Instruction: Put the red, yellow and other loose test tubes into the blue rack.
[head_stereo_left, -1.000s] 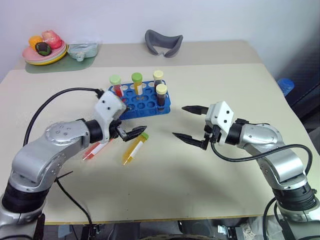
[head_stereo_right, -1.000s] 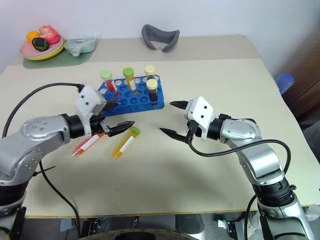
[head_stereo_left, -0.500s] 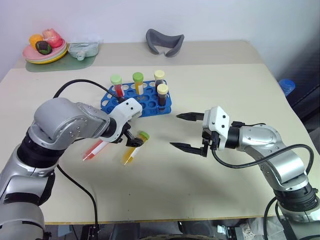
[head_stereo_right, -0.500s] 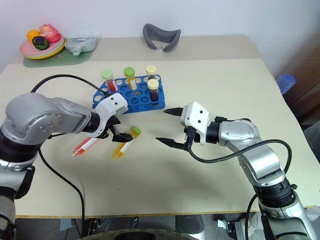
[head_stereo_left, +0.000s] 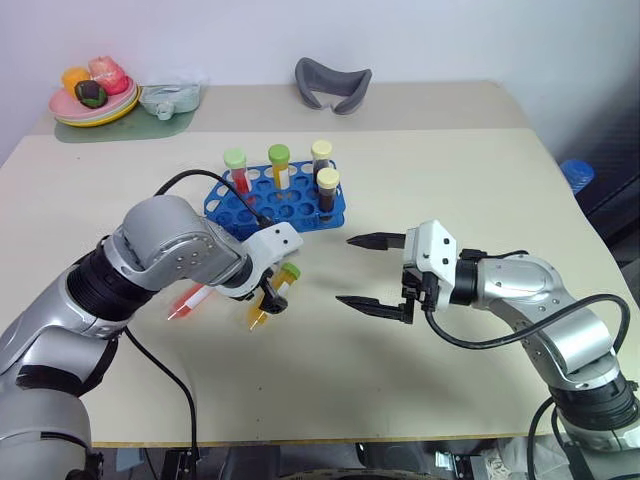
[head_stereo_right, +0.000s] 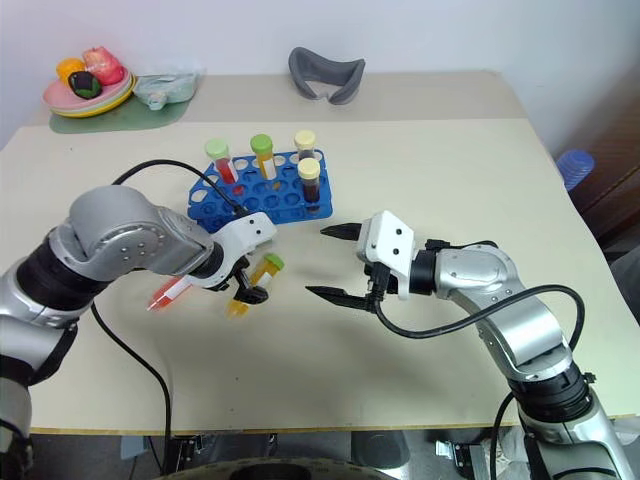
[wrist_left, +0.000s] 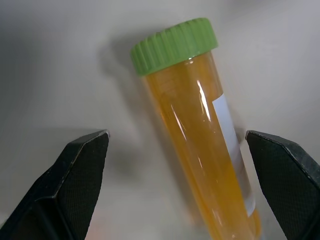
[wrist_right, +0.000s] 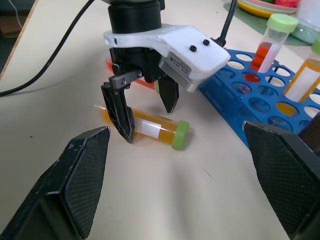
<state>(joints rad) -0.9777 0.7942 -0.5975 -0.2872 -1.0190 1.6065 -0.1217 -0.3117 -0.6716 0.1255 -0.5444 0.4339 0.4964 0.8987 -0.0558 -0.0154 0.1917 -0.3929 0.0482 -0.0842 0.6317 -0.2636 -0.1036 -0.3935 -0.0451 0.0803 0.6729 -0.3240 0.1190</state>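
Yellow test tube (head_stereo_left: 268, 298), green cap: lay flat on the table (head_stereo_left: 420, 170), just in front of the blue rack (head_stereo_left: 278, 201), cap end toward the rack. Not gripped.

Red test tube (head_stereo_left: 190, 301): lay flat beside the yellow one, on the robot's left, partly hidden under the left arm.

Blue rack: held four upright tubes; many holes stood free.

Left gripper (wrist_right: 145, 112): pointed steeply down, fingers spread wide with one on either side of the yellow tube's body, tips at or near the tabletop. Nothing held.

Right gripper (head_stereo_left: 372, 272): hung well to the right of the tubes, roughly level, fingers wide apart, empty.

Risks, as judged: the tube was round and could roll off line if one finger met it first; a closure near the tapered tip might squeeze it out; the tips could scrape the table on closing.

Change from a second earlier: the left gripper had tipped from near level to steeply downward and sunk over the yellow tube. The right gripper had moved slightly to the left and toward the table's front edge. The tubes and rack lay unmoved.
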